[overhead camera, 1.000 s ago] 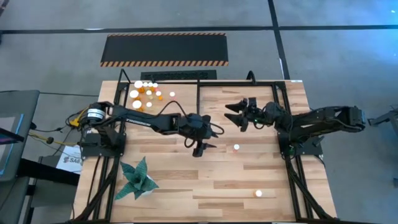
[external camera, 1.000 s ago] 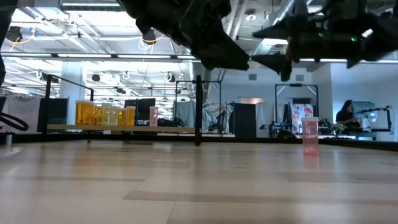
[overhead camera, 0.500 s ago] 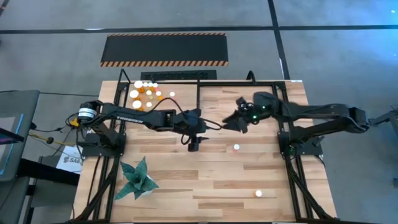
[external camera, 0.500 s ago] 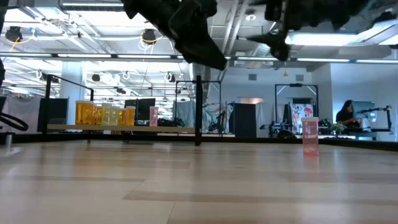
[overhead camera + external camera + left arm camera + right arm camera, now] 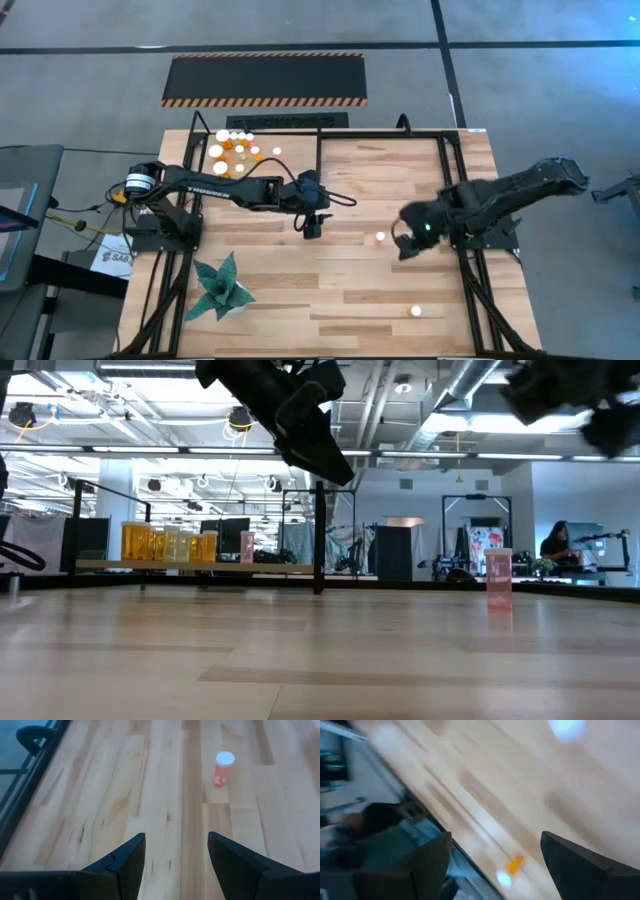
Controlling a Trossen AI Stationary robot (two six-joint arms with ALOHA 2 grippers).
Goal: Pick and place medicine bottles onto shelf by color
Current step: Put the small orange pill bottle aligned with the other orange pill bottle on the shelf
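Observation:
A pinkish-red medicine bottle (image 5: 380,237) with a white cap stands upright on the table near the middle; it also shows in the left wrist view as the bottle (image 5: 224,767). My left gripper (image 5: 310,227) hovers open to its left, above the wood, slanting down toward it. My right gripper (image 5: 403,247) hangs open just right of that bottle, touching nothing. Another bottle (image 5: 416,311) stands near the front right. Several orange and amber bottles (image 5: 235,148) are grouped on the shelf (image 5: 270,567) at the far left. The right wrist view is blurred; a small orange bottle (image 5: 512,865) shows beyond the fingers.
A green paper plant (image 5: 220,287) sits at the near left. Black frame rails (image 5: 320,150) run along the table's far part and sides. A black hazard-striped panel (image 5: 265,80) lies on the floor beyond. A person sits far off in the room (image 5: 555,545).
My right gripper has swung from the far middle of the table toward the near right, rolling and tipping downward, and now hangs beside the pinkish-red bottle, still open. My left gripper has drawn back slightly toward the far left and tipped more steeply downward. No bottle has moved.

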